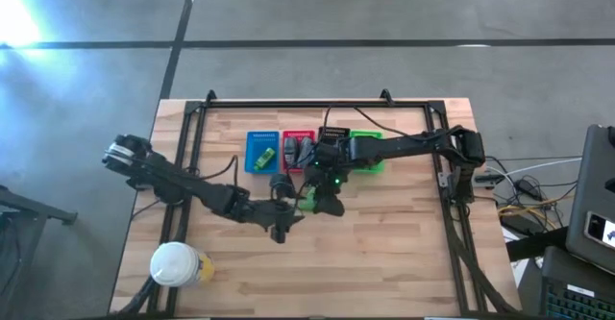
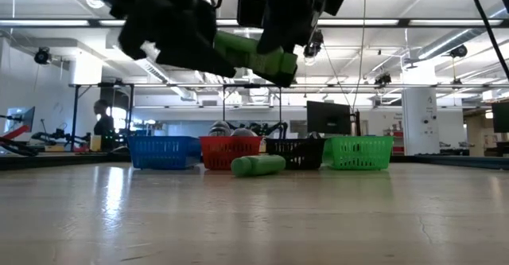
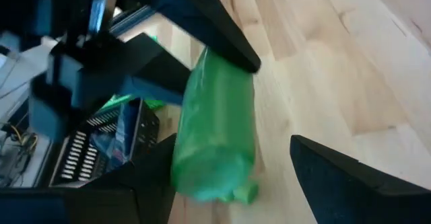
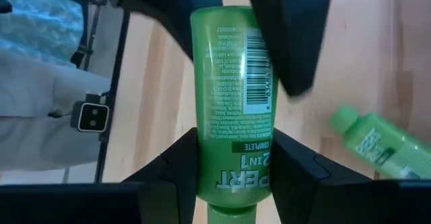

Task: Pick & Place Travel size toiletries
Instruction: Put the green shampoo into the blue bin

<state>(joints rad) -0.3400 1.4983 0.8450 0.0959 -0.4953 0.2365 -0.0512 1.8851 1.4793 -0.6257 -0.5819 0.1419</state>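
Your right hand grips a green Pert tube above the tabletop.
Your left hand is wide around that tube; 1 more green tube lies before the baskets.

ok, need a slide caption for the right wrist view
Right gripper shut on a green tube above the wooden table; second green tube lies nearby.

Both arms mid-table aloft, right gripper fingers pinched tight, left gripper fingers spread.
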